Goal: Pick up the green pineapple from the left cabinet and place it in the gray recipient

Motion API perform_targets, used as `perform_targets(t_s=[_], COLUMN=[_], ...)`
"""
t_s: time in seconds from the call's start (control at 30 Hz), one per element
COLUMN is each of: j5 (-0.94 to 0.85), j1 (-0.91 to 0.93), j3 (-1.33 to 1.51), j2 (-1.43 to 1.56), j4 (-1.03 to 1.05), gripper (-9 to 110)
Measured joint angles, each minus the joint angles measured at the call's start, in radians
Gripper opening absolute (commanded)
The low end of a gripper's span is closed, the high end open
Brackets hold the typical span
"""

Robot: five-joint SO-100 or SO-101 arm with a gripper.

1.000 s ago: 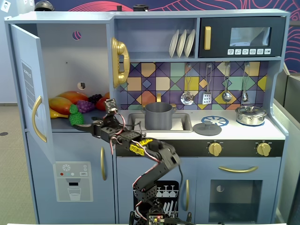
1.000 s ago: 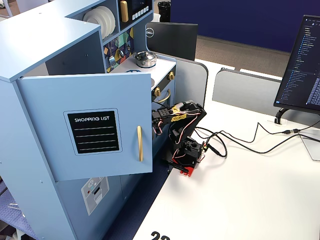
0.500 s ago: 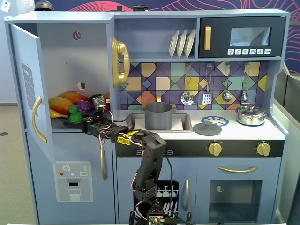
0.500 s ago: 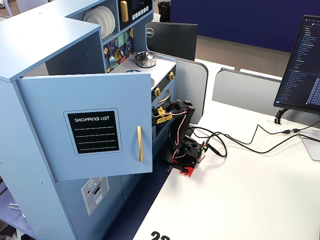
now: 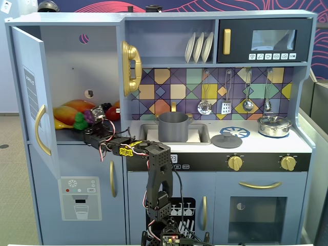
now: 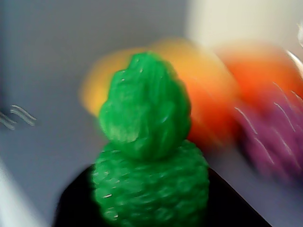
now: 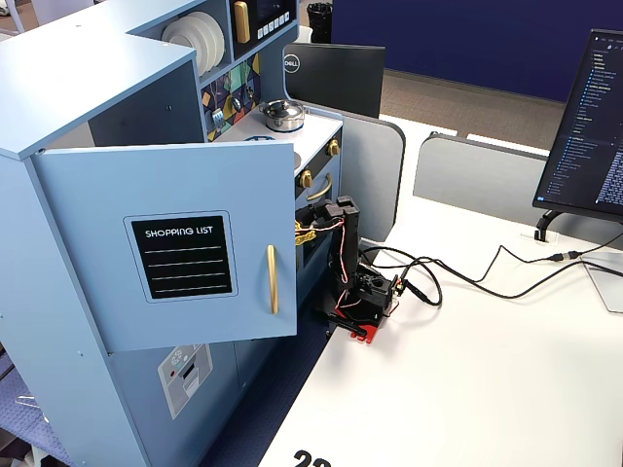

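The green pineapple (image 5: 80, 121) is well back from the front edge of the shelf in the left cabinet (image 5: 66, 66), whose door (image 5: 31, 97) stands open. My gripper (image 5: 85, 126) reaches into the cabinet from the right. In the wrist view the pineapple (image 6: 149, 156) fills the middle, sharp against a smeared background, with my dark jaws on both sides of its base, so my gripper (image 6: 150, 213) looks shut on it. The gray recipient (image 5: 173, 127) stands in the sink to the right. In the fixed view from the side, the cabinet door (image 7: 185, 253) hides my gripper.
Yellow-orange toy fruit (image 5: 72, 110), a purple grape bunch (image 6: 274, 137) and red fruit (image 5: 113, 111) lie behind the pineapple on the shelf. A gold phone (image 5: 130, 69) hangs on the cabinet's right wall. A gray lid (image 5: 227, 140) and a silver lidded pot (image 5: 274, 125) sit on the counter.
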Motion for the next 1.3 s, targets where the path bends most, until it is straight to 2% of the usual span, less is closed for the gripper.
perform_targets(t_s=[0.23, 0.37, 0.47, 0.63, 0.77, 0.9, 1.13, 1.17, 1.3], j5=[-0.164, -0.238, -0.222, -0.089, 0.029, 0.100, 0.150, 0.150, 0.170], j1=[-0.124, -0.110, 0.015, 0.362, 0.584, 0.764, 0.919, 0.927, 0.942], j3=[0.371, 0.578, 0.627, 0.607, 0.506, 0.370, 0.155, 0.118, -0.014], j2=[0.431, 0.765, 0.977, 1.200, 1.200, 1.078, 0.701, 0.649, 0.465], j4=[-0.126, -0.130, -0.091, 0.158, 0.347, 0.505, 0.620, 0.634, 0.667], gripper=[0, 0, 0, 0, 0, 0, 0, 2, 28])
